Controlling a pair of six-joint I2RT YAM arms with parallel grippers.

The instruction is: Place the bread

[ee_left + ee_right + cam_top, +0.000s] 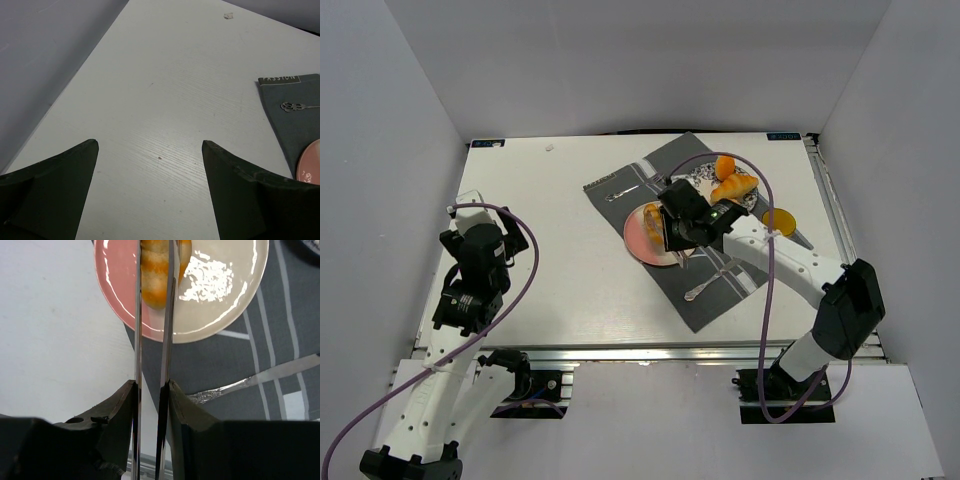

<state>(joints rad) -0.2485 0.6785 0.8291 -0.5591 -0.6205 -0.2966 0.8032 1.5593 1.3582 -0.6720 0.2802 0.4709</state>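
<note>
My right gripper [151, 385] is shut on a pair of thin metal tongs [137, 340]. The tong blades reach forward and pinch the bread [154, 270], a ridged golden-orange roll, over the pink plate [225, 315]. I cannot tell whether the bread touches the plate. In the top view the right gripper [677, 230] hangs over the plate's [636, 248] right side, with the bread [652, 217] at its tip. My left gripper [150, 150] is open and empty above bare table at the left [470, 215].
A grey striped placemat [712, 300] lies under the pink plate. A knife [710, 281] and a fork [620, 190] lie on it. A patterned plate [698, 176] behind holds an orange bun [725, 165] and a golden roll [736, 187]. An orange disc [779, 220] lies at the right.
</note>
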